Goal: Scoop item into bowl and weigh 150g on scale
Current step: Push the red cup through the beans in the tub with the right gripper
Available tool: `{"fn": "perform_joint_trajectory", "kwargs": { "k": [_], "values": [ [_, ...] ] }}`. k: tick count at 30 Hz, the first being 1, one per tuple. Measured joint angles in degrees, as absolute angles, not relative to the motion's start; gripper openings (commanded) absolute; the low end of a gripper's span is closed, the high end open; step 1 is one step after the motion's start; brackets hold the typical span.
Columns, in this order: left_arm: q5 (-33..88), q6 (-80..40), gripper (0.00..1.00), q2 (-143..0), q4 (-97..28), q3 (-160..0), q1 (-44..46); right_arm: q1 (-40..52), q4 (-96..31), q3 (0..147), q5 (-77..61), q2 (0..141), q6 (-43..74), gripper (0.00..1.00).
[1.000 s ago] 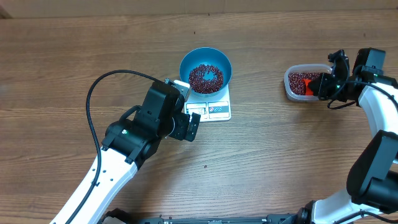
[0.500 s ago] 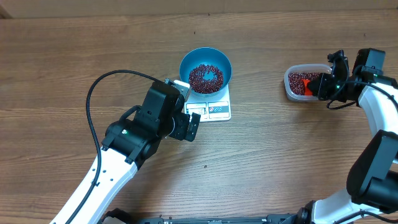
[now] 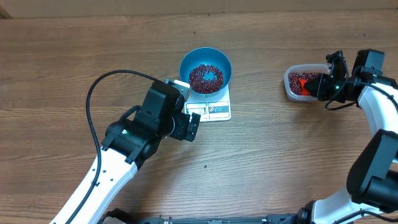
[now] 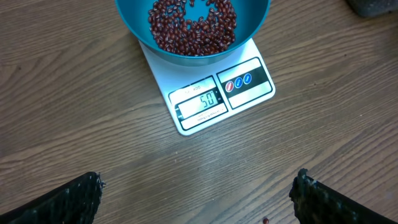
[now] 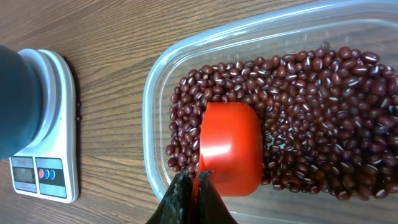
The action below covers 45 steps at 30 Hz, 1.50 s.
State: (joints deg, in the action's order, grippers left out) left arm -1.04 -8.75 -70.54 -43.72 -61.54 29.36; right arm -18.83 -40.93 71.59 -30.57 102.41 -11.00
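Presumably to gather more, the right gripper [image 5: 196,180] pinches the red scoop [image 5: 230,149] by its handle, cup dug into the beans [image 5: 311,93] in the clear tub [image 5: 155,93] near the table's [image 3: 62,62] right edge. The left gripper [image 4: 199,199] hovers wide and empty, framing the mid-table scale [image 4: 217,93], which reads 50 under the blue bowl [image 4: 134,25] of beans.

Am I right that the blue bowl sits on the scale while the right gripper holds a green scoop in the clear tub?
Not quite: the scoop is red, not green, as the right wrist view shows. The right gripper does hold it in the clear tub, and the blue bowl sits on the scale.
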Motion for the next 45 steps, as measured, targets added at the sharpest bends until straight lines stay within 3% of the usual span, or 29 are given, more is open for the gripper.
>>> {"fn": "perform_joint_trajectory", "kwargs": {
  "k": [45],
  "values": [
    [-1.0, -8.8, 1.0, -70.5, -43.7, -61.5, 29.4, -20.6, -36.7, 71.7, -37.1, 106.1, -10.7, 0.04]
  ]
}}
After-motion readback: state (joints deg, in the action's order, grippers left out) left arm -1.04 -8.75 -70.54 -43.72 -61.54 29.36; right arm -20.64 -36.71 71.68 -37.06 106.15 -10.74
